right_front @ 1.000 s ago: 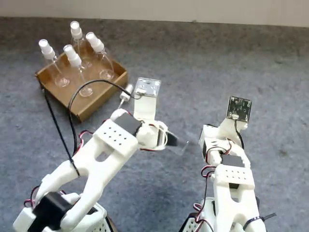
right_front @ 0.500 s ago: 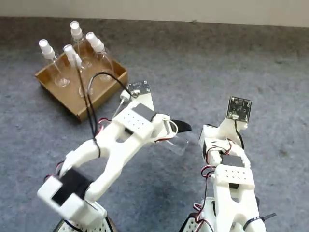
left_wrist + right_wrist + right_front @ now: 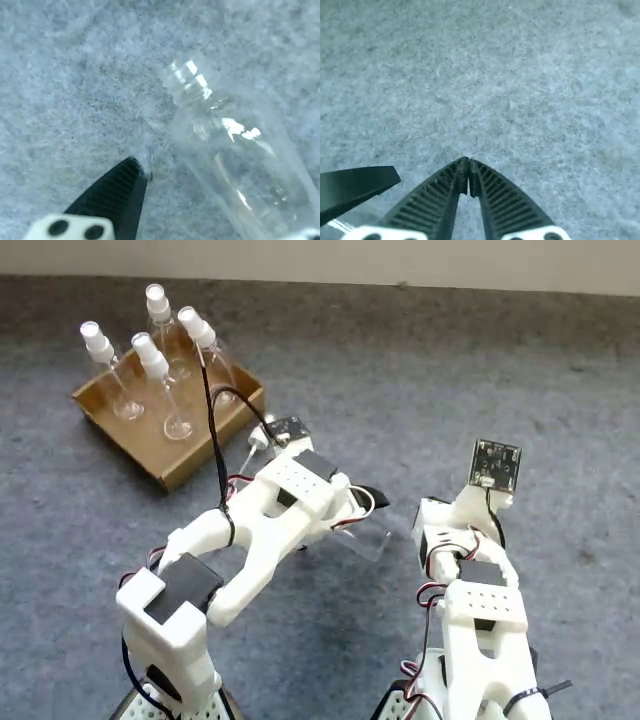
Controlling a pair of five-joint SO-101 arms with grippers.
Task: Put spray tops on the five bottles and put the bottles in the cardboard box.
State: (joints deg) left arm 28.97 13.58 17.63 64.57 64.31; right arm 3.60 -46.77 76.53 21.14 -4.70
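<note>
A clear bottle without a top lies on its side on the grey carpet; its threaded neck shows in the left wrist view. My left gripper is down over it and open, one black finger on the carpet beside the bottle. The cardboard box at the far left holds several upright bottles with white spray tops. A loose spray top lies by the box's right corner. My right gripper is shut and holds nothing, low over bare carpet just right of the lying bottle.
The left arm's black cable loops up past the box. In the right wrist view the left arm's black finger shows at the edge. Open carpet stretches behind and to the right of both arms.
The left arm has swung away from the box toward the middle and brought its gripper down to the lying bottle. The right arm has not moved.
</note>
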